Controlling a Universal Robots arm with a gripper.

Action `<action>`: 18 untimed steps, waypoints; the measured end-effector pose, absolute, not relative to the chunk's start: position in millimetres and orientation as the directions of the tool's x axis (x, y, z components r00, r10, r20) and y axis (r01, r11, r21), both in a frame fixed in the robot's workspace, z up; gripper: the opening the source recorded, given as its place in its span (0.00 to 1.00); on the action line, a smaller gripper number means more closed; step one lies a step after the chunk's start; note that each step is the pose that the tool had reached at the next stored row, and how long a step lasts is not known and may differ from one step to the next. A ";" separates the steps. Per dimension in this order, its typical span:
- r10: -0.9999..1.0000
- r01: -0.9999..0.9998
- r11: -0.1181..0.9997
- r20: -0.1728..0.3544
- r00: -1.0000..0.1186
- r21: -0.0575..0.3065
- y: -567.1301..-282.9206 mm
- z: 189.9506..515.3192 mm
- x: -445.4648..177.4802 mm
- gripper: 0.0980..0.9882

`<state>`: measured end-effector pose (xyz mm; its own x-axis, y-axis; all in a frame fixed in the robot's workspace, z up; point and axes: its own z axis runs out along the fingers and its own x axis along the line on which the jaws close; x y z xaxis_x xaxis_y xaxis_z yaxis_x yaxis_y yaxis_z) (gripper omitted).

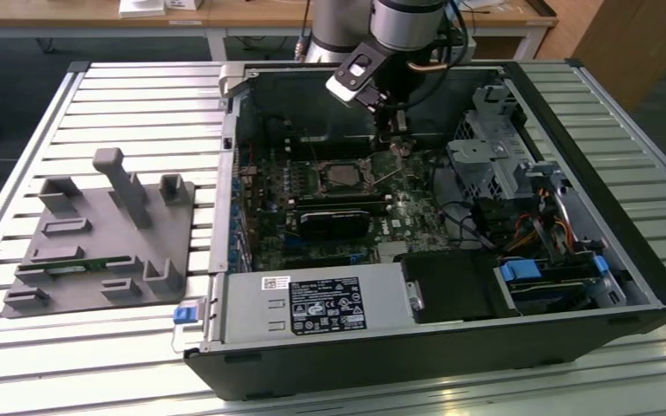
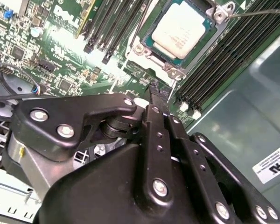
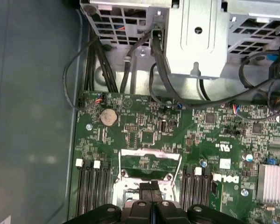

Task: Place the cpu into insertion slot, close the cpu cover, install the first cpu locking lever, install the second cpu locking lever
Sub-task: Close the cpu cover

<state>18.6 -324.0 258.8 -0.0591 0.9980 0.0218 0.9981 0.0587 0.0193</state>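
Observation:
The cpu, a silver-topped square chip, lies in the black-rimmed insertion slot on the green board; the exterior view shows the slot mid-case. In the first wrist view the cpu cover, a thin silver frame, stands tilted up, and board shows through its window. Thin wire locking levers stick up at its sides, and one lever juts past the socket corner. My gripper is shut with nothing between the fingers. Its tips are right by the cover's near edge; I cannot tell if they touch.
Long black memory slots flank the socket. A metal drive cage with hanging cables stands beyond it, beside a coin battery and a heatsink. A black card lies below the socket, and a grey fixture sits outside the case.

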 end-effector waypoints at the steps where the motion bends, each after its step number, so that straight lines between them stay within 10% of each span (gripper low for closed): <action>1: 0.998 0.998 0.059 0.022 -0.059 0.019 -324.0 258.6 19.6 0.01; 18: 0.998 0.998 0.059 0.020 -0.060 0.019 -323.7 254.0 39.3 0.01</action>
<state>39.3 -323.7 254.0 -0.0596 0.9980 0.0205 0.9981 0.0592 0.0193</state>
